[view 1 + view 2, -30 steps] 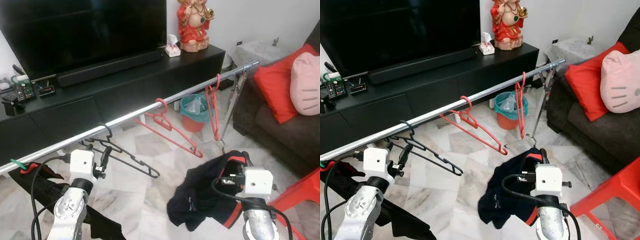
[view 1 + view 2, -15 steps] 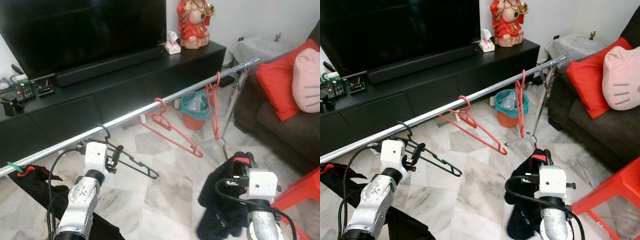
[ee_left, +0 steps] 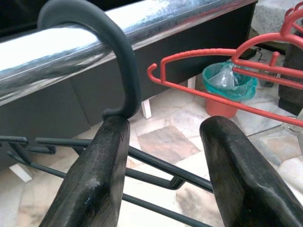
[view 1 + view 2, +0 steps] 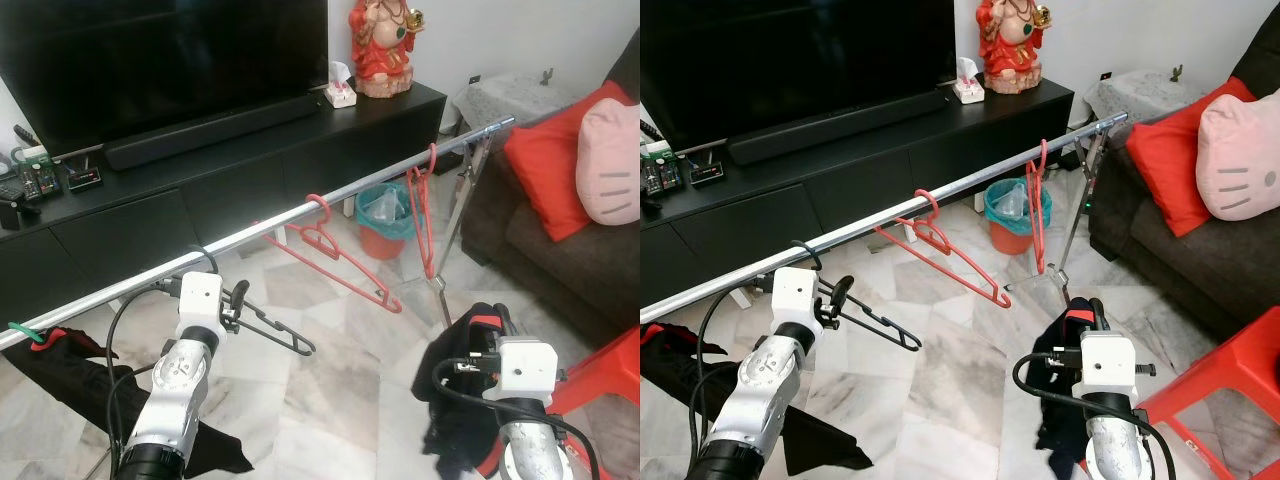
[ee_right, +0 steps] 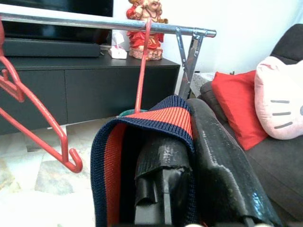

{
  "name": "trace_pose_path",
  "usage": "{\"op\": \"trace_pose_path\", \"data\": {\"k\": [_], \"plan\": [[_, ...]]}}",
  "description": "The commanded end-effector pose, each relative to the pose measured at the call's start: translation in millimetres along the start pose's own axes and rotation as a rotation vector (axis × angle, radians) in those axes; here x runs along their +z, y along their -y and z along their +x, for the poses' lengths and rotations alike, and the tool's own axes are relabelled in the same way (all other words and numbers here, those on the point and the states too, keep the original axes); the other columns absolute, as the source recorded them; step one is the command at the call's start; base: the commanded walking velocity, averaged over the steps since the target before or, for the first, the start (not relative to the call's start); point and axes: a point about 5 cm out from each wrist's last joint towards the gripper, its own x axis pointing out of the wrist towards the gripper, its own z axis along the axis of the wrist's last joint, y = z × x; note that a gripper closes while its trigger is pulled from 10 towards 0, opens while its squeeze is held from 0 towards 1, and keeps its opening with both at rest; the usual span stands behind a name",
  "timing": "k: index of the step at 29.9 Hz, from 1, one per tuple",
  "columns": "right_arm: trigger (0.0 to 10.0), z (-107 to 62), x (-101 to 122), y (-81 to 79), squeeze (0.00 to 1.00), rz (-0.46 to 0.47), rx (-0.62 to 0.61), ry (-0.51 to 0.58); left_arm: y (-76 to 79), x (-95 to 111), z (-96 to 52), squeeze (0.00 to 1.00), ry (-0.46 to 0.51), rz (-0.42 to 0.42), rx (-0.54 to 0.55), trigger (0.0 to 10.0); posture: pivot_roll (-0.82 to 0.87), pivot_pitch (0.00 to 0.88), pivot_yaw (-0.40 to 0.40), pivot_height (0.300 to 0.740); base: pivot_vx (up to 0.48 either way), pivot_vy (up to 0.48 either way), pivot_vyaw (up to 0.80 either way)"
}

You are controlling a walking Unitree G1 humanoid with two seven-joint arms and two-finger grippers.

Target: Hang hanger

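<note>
L claw (image 3: pixel 161 175) agape; R claw (image 5: pixel 189 170) clamped.

Rail (image 4: pixel 300 213) runs across in front of the TV cabinet (image 4: pixel 250 150) — three hangers (image 4: pixel 340 262) on it, bin (image 4: pixel 1012 215) behind. Sofa (image 4: pixel 560 240) at right; left gripper (image 4: pixel 232 303) by the black hanger, right gripper (image 4: pixel 1092 318) low right with a garment (image 4: pixel 462 400) draped over it.

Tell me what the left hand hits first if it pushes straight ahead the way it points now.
Most likely the black hanger: its hook, over the rail, already sits at the tip of one finger of the open left hand. Beyond that hangs a red hanger, though depth is hard to judge.
</note>
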Motion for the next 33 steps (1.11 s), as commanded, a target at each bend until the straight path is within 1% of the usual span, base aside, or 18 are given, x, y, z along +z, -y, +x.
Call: {"op": "trace_pose_path", "data": {"k": [1,2,4,6,9,12,20,30,33], "plan": [[10.0,1.0,4.0,-1.0,0.0,0.006,0.005,0.022,-2.0,2.7,4.4,0.0,-0.028,0.025,0.029,10.0,-0.06,0.0,0.039,0.74,0.0,0.0,0.0],[10.0,0.6,4.1,-1.2,0.0,0.006,0.006,0.021,-0.9,3.5,6.5,0.0,-0.049,0.042,0.039,10.0,-0.06,0.0,0.039,0.74,0.0,0.0,0.0],[10.0,0.5,4.1,-1.3,0.0,0.006,0.006,0.021,0.4,4.1,7.8,0.0,-0.055,0.041,0.041,10.0,-0.06,0.0,0.04,0.74,0.0,0.0,0.0],[10.0,0.2,4.1,-1.5,0.0,0.005,0.008,0.018,0.7,5.3,11.9,0.0,-0.092,0.073,0.081,10.0,-0.06,0.0,0.04,0.74,0.0,0.0,0.0],[10.0,-0.1,3.6,-1.6,0.0,0.005,0.008,0.015,0.8,5.8,14.8,0.0,-0.115,0.094,0.104,10.0,-0.06,0.0,0.041,0.74,0.0,0.0,0.0],[10.0,-1.6,2.9,-1.8,0.0,0.005,0.008,0.009,0.9,5.5,14.6,0.0,-0.142,0.109,0.128,10.0,-0.07,0.0,0.043,0.74,0.0,0.0,0.0],[10.0,-2.3,2.0,-3.6,0.0,0.009,0.014,0.003,-2.3,8.0,12.9,0.0,-0.166,0.127,0.157,10.0,-0.06,0.0,0.039,0.74,0.0,0.0,0.0],[10.0,-1.9,2.0,-6.0,0.0,0.015,0.026,0.003,-3.4,8.0,11.8,0.0,-0.194,0.138,0.154,10.0,-0.06,0.0,0.039,0.74,0.0,0.0,0.0],[10.0,-2.0,2.0,-6.4,0.0,0.016,0.026,0.001,-6.2,7.3,11.3,0.0,-0.209,0.146,0.166,10.0,-0.05,0.0,0.039,0.74,0.0,0.0,0.0]]}}
